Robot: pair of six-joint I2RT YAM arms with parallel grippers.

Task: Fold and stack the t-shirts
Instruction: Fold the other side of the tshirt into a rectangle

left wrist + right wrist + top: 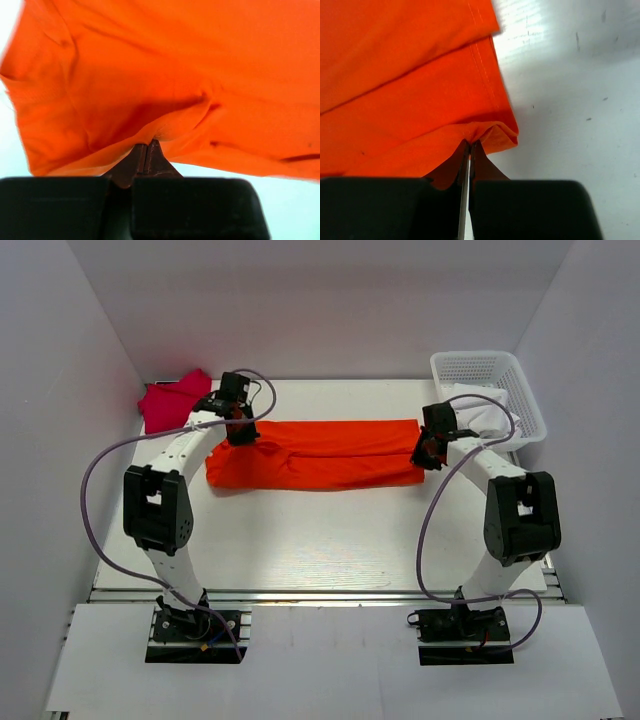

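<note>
The orange t-shirt (315,454) lies folded into a long strip across the middle of the table. My left gripper (241,432) is shut on the shirt's left end; its wrist view shows the orange fabric (165,75) pinched at the gripper (147,145). At the strip's right end my right gripper (427,453) is shut on a bunched fold near the hem (490,85), with the gripper (470,145) closed on cloth. A crimson-pink t-shirt (170,400) sits crumpled in the far left corner.
A white mesh basket (520,390) stands at the far right with white cloth inside. White walls close in the table on three sides. Purple cables loop from both arms.
</note>
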